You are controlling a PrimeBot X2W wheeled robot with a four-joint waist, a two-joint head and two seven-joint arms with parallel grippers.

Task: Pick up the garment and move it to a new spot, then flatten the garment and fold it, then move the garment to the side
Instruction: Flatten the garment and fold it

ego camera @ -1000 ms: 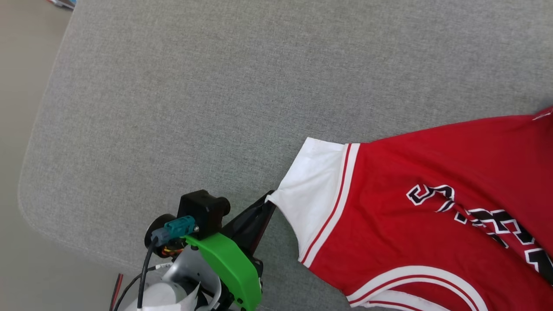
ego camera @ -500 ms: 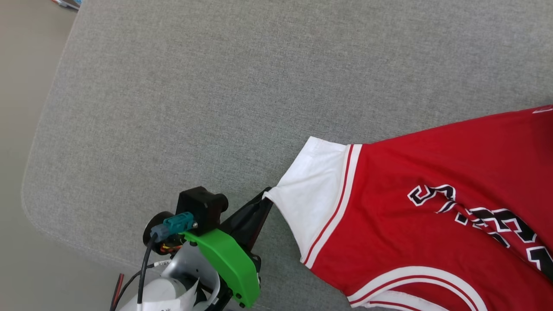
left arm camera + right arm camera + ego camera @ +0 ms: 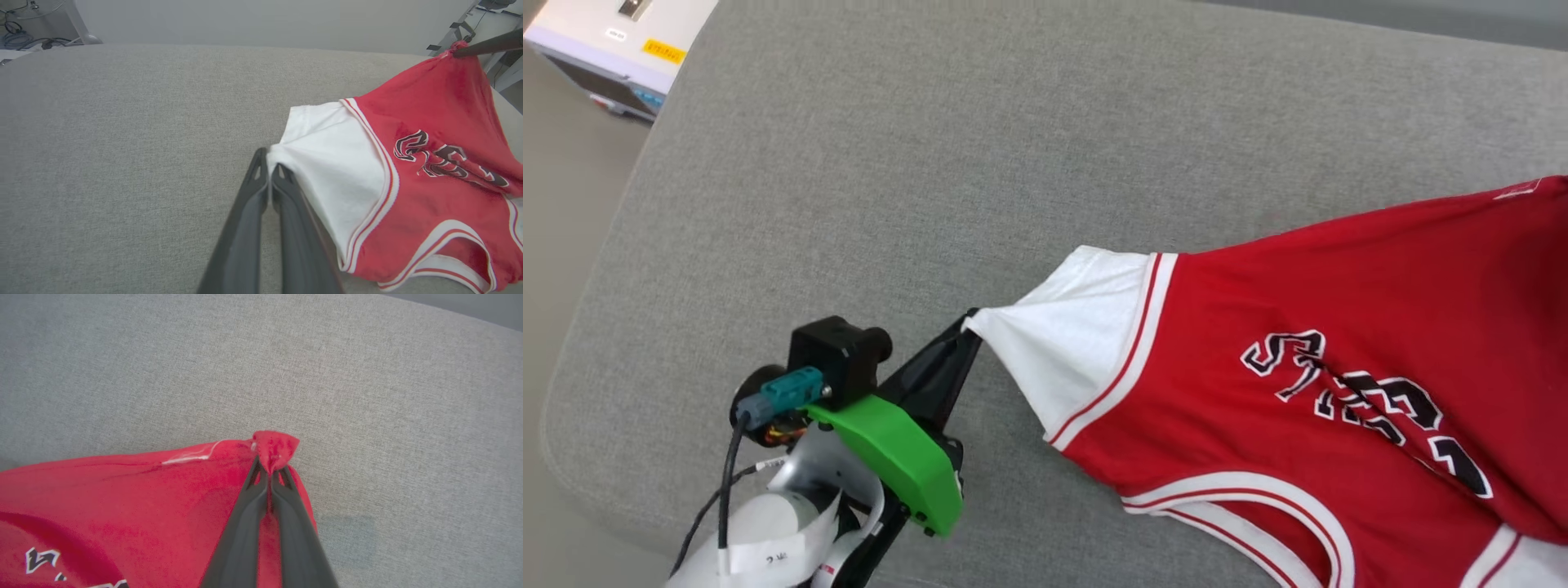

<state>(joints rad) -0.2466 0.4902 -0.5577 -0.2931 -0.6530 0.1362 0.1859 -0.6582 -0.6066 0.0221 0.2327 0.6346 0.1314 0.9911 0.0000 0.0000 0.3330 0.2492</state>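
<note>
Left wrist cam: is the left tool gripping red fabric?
No, the left tool is shut on the white sleeve of the red basketball-style T-shirt.

The shirt (image 3: 1298, 327) runs off the right and bottom edges of the head view, and its black letters (image 3: 1284, 361) get swallowed by folds, can't read them. The box (image 3: 613, 41) in the top left corner is cropped, and its yellow sticker (image 3: 663, 51) is way too small to read. The sleeve tip vanishes between the left gripper (image 3: 970, 320) fingers. In the right wrist view, 1 red corner is buried in the right gripper (image 3: 269, 473).
</note>
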